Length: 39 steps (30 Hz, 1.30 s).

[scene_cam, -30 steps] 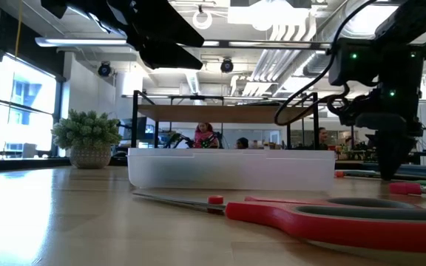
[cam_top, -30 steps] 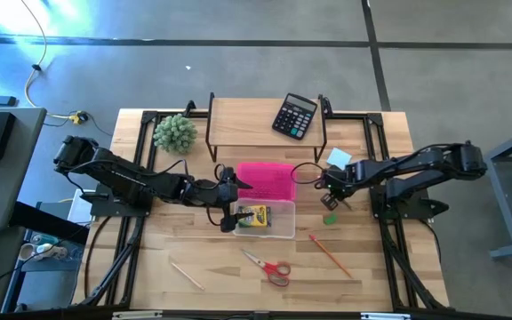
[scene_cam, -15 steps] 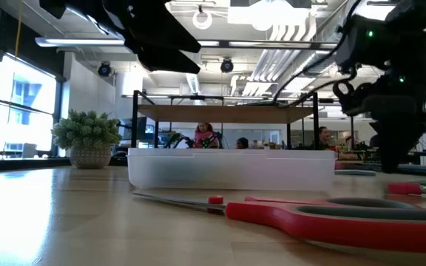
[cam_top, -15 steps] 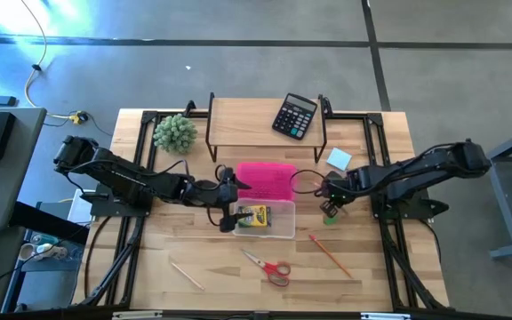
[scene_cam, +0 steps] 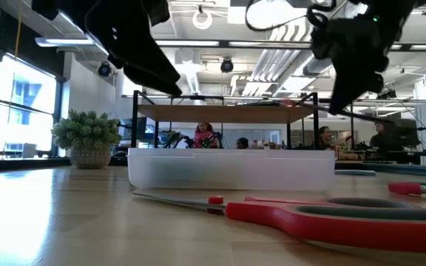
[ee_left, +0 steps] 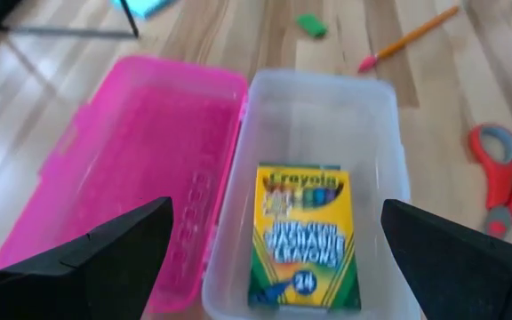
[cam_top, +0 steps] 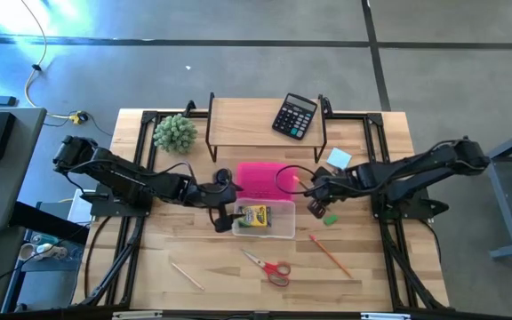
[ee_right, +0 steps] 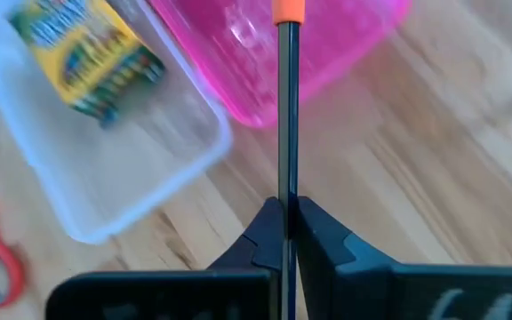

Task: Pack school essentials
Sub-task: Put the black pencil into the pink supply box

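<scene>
My right gripper [ee_right: 284, 213] is shut on a thin dark rod with an orange end [ee_right: 284, 11]. It hovers off the right end of the clear box [cam_top: 265, 220], above the table. The yellow-green crayon box [ee_left: 302, 238] lies flat inside that box, and the pink lid [cam_top: 265, 180] lies open behind it. My left gripper [ee_left: 276, 213] is open above the box's left end. The green eraser [cam_top: 330, 219], orange pencil [cam_top: 330, 255], red-handled scissors [cam_top: 269, 267], pale wooden stick [cam_top: 187, 276] and light-blue notepad [cam_top: 338, 159] lie on the table. My right gripper pinches the dark rod between its two fingertips, on the shaft [ee_right: 284, 182] well away from the orange end. The rod runs straight out ahead of the fingers. It is lifted clear of the table, with its orange end over the pink lid's edge.
A black calculator [cam_top: 294, 116] sits on the raised wooden shelf [cam_top: 256, 120] at the far edge. The fuzzy green plant [cam_top: 175, 133] stands at the far left. In the low view the scissors [scene_cam: 331, 218] lie near, in front of the box [scene_cam: 231, 168]. People show in the room beyond.
My right gripper rose from the table beside the green eraser and moved toward the table's left, up to the box's right end, staying shut. My left gripper drew back slightly toward the table's left. The crayon box and the other things stayed put.
</scene>
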### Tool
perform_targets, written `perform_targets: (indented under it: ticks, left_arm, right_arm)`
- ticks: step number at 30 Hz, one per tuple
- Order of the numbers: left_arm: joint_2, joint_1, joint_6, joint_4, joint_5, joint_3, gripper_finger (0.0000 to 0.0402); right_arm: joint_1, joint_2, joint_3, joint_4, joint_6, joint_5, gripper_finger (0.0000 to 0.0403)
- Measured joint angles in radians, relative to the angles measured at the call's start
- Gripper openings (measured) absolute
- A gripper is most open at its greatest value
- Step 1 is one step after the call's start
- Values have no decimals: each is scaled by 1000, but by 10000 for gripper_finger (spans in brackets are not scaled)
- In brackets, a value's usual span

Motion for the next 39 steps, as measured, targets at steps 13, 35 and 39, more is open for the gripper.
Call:
perform_targets:
  ticks: [13,35,39]
  left_arm:
    - [0,-22,-112,-205,0,0,392]
    - [0,-28,-184,-340,-17,0,392]
    - [0,-28,-184,-339,-16,0,392]
  right_arm:
    - [8,247,242,105,-248,23,2]
    - [117,601,470,187,-525,-90,2]
    - [116,617,470,207,-544,-116,2]
